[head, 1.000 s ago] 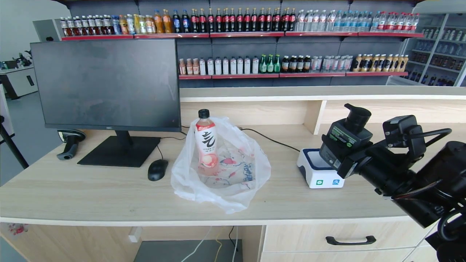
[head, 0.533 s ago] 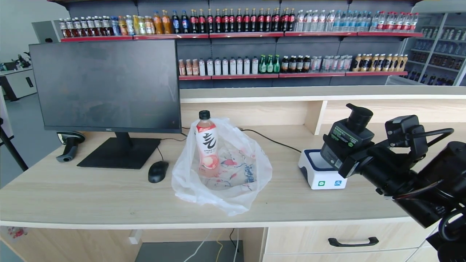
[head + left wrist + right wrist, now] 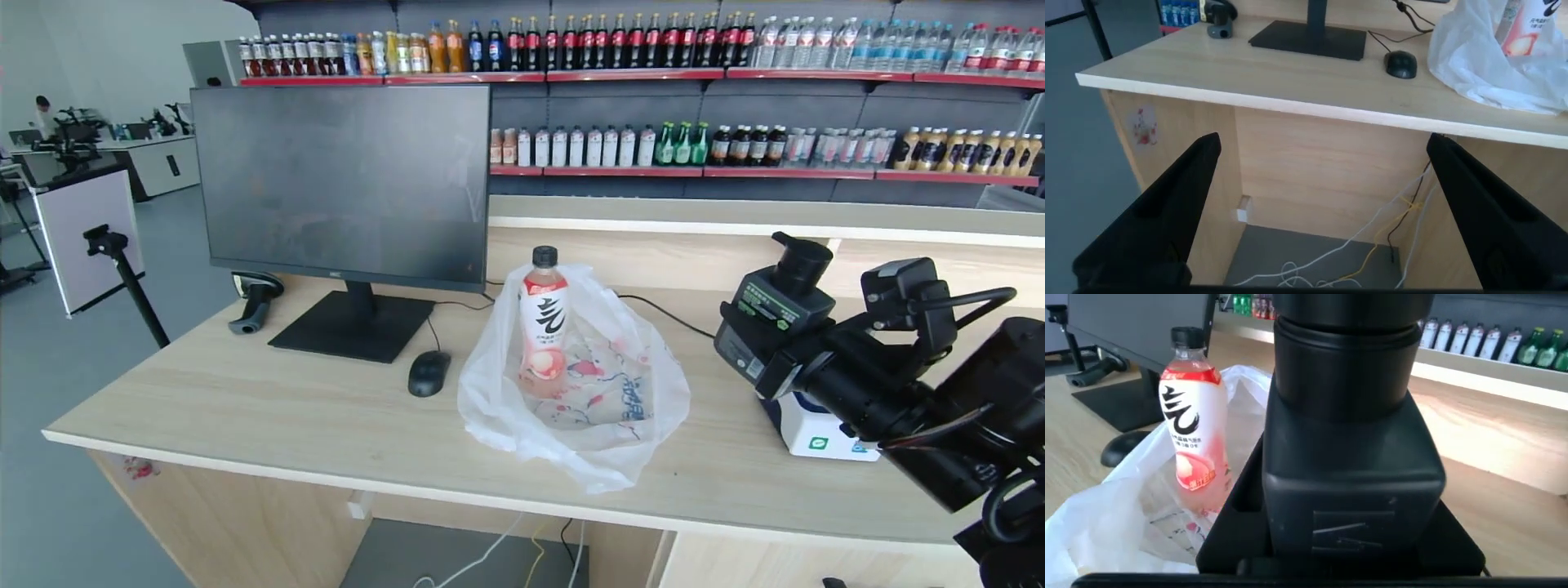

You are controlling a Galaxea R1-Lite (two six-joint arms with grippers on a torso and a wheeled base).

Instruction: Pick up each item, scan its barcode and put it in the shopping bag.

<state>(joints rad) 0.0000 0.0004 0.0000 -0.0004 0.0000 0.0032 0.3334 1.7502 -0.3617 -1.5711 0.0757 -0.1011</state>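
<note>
Camera swung left since the earlier frame, so everything on the counter (image 3: 245, 408) sits further right in the head view; nothing itself has shifted. Shopping bag (image 3: 637, 408), clear plastic and open, stands mid-counter with a pink-labelled drink bottle (image 3: 544, 327) upright inside. Right gripper (image 3: 784, 367) apparently clamps a black, green-labelled bottle (image 3: 771, 314) above the white scanner (image 3: 820, 433). Left gripper (image 3: 1323, 143) hangs spread apart before the counter's front.

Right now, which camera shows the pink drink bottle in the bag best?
Head view: the pink bottle stands upright in the shopping bag, visible cap to base. The right wrist view shows it closer, beside the held black container. The left wrist view catches a sliver at the edge.
</note>
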